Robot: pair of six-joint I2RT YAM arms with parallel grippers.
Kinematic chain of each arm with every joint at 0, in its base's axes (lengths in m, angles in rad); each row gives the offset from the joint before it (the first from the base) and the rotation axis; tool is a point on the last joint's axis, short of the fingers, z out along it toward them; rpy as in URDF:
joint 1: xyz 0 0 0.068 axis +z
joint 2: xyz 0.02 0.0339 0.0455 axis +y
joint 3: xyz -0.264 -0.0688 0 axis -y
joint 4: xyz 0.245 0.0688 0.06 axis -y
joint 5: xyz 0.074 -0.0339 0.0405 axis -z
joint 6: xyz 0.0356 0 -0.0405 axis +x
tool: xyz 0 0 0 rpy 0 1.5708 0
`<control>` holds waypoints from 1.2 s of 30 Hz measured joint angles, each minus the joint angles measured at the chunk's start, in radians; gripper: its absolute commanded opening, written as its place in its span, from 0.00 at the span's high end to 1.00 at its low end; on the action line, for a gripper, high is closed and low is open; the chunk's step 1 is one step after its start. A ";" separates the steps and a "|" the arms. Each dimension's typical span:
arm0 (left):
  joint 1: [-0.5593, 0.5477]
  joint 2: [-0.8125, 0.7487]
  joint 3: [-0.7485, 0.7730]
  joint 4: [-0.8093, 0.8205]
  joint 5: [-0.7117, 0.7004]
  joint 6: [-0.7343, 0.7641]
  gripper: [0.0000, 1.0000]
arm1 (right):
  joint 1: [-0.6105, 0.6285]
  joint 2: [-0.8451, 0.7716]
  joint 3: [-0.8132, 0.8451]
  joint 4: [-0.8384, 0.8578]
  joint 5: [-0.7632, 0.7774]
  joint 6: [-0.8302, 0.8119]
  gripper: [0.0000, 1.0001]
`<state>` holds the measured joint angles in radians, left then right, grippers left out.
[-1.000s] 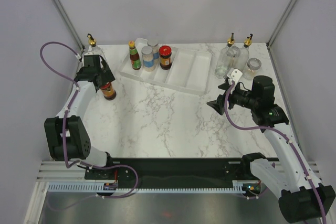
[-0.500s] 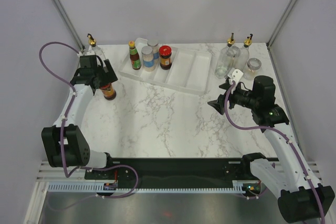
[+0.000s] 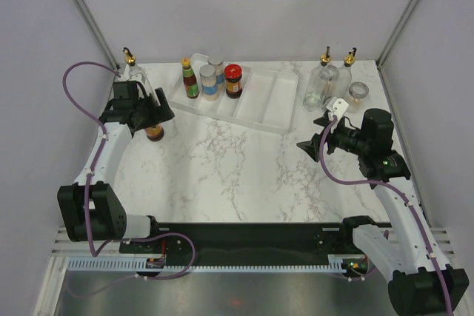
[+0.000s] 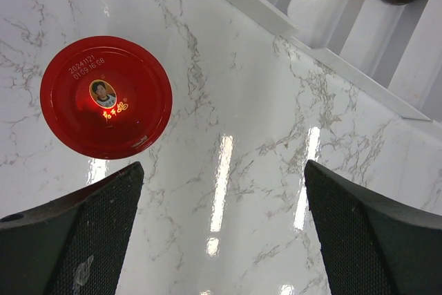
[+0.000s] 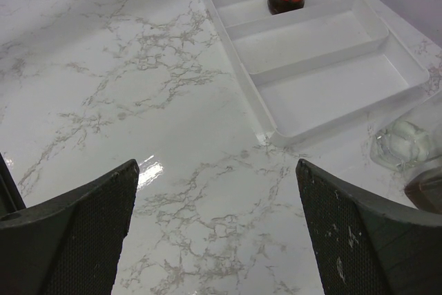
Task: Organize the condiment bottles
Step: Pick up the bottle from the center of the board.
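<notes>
A pick-up of the red-lidded jar, stood on the bench left of the tray in the overhead view, is judged in hand: the spread, empty left pincer must be centred over it, lowered and closed; the right pincer is held spread, empty.

Condiment bottles upright, four in the tray

Glossy white marble-look tabletop, shiny red jar lid; smooth white plastic tray
</notes>
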<state>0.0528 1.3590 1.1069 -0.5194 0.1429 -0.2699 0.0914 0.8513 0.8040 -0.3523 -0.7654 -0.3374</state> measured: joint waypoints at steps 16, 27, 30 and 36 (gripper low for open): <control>0.000 -0.011 -0.001 -0.013 0.016 0.036 0.01 | 0.000 -0.011 0.000 0.000 -0.006 0.000 0.02; 0.001 0.019 0.063 -0.043 -0.062 0.031 0.00 | 0.000 -0.011 0.000 0.000 -0.008 0.000 0.02; 0.005 0.073 0.112 -0.039 -0.063 0.031 0.00 | 0.000 -0.011 0.000 0.000 -0.008 0.000 0.02; 0.009 0.140 0.144 -0.074 -0.223 0.025 0.00 | 0.000 -0.011 0.000 0.000 -0.008 0.000 0.02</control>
<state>0.0616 1.4990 1.2507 -0.5938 -0.0799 -0.2447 0.0914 0.8402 0.8040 -0.3519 -0.7738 -0.3370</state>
